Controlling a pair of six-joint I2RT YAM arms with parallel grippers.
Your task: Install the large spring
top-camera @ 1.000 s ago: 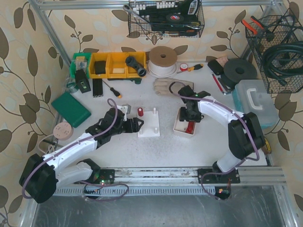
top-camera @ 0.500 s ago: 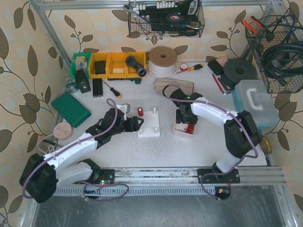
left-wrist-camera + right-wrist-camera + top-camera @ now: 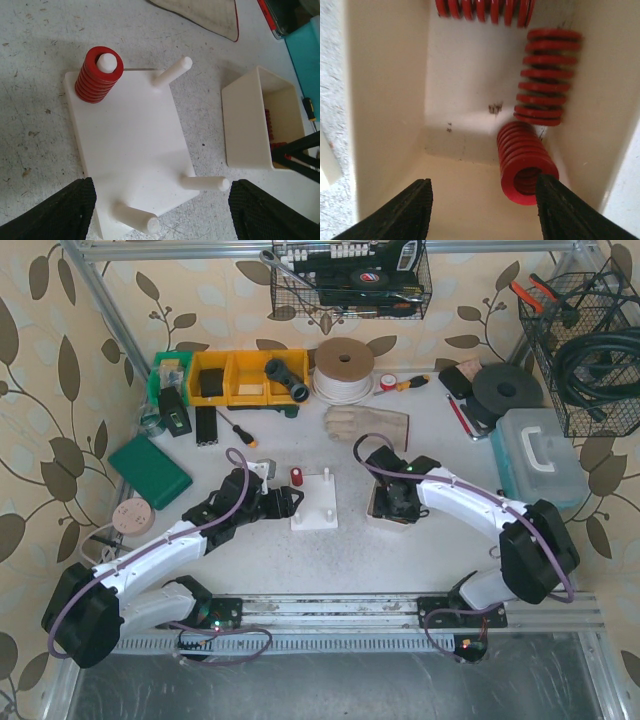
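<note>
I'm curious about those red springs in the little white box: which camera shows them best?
The right wrist view: it looks straight into the box, showing three red springs close up. The left wrist view catches only a red sliver inside; in the top view the right arm covers them.

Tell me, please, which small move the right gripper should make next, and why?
Probably ease the right gripper sideways toward the nearest red spring, so that its open jaws straddle it. The gripper hangs inside the white bin, holds nothing, and that spring lies off centre, close to one finger, so closing now would likely miss it.
</note>
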